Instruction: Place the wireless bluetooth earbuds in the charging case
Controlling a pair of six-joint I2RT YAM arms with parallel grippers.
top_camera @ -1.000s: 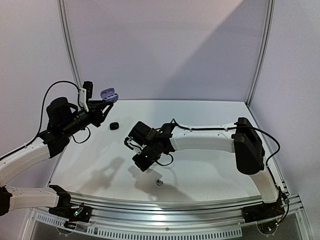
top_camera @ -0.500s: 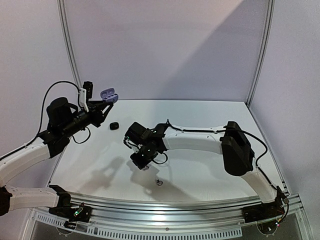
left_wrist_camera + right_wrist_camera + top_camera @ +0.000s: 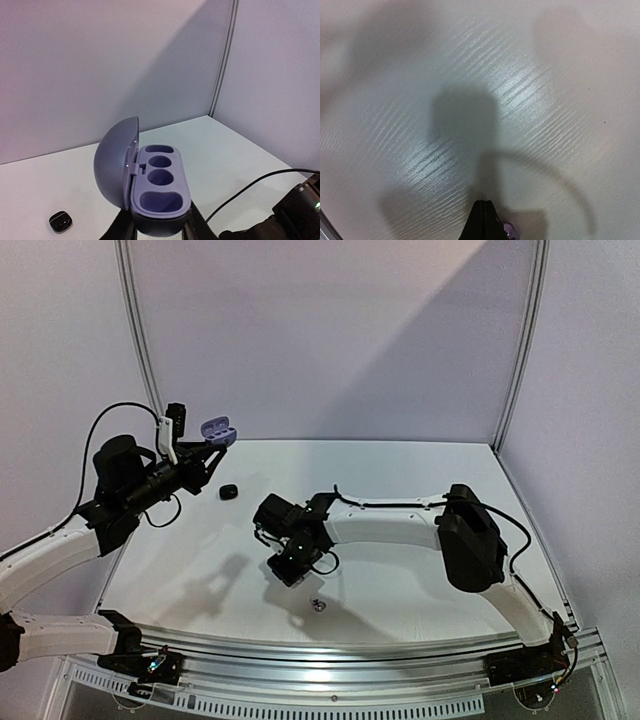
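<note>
Lavender plastic marks the charging case (image 3: 215,427), raised above the table (image 3: 400,585) in the upper left of the overhead view. The left gripper (image 3: 214,441) has its jaws clamped on the lower body of the case. In the left wrist view the case (image 3: 161,186) fills the lower middle of the frame, with a black finger (image 3: 119,229) showing at each side of its base. Its lid stands open, swung up on a hinge at the left. Four hollows lie in a row in the tray: an oblong one at each end and two round ones between them, each visible down to its floor. A black piece (image 3: 228,491), small and glossy, lies on the white table below and right of the case and well apart from it; the left wrist view shows it in the lower left corner (image 3: 60,221), and I cannot tell whether it is an earbud or a case. Near the middle of the overhead view the right gripper (image 3: 290,576) hangs low over the table with its jaws shut. A silvery-grey earbud (image 3: 316,604) lies on the table just below and right of it. In the right wrist view the closed tips (image 3: 482,214) sit at the bottom edge over faintly grained white table, with a tiny pale lilac rounded thing (image 3: 509,230) just beside them – whether it touches them, or is that same earbud, I cannot tell.
</note>
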